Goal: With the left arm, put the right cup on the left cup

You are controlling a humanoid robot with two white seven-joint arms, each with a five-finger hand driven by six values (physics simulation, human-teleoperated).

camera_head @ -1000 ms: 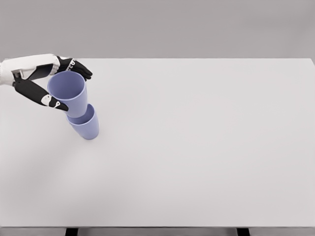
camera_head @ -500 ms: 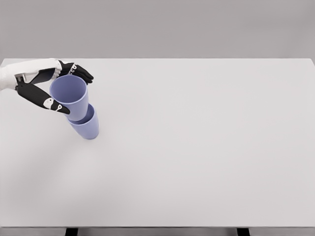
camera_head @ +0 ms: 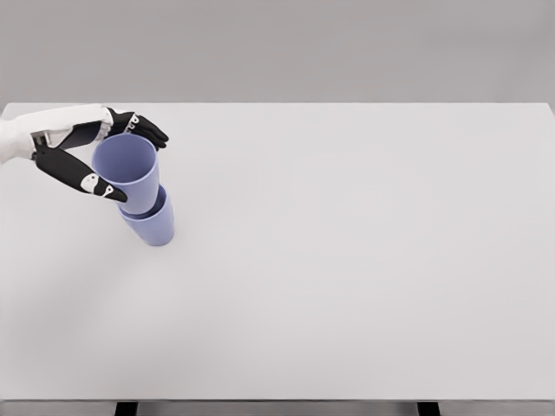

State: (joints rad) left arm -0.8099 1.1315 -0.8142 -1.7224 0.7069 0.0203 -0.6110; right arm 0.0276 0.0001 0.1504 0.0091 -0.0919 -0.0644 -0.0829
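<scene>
White table (camera_head: 364, 260); lower blue cup (camera_head: 149, 227) standing upright.

Simulated lab; bare white table (camera_head: 347, 260)

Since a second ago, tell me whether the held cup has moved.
Yes. The held cup in the left hand has shifted slightly right and down, settling into the standing cup, which stayed put.

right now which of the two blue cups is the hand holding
The upper cup: the left hand wraps its fingers around its rim. The lower cup stands on the table, with the upper one's base in it.
</scene>
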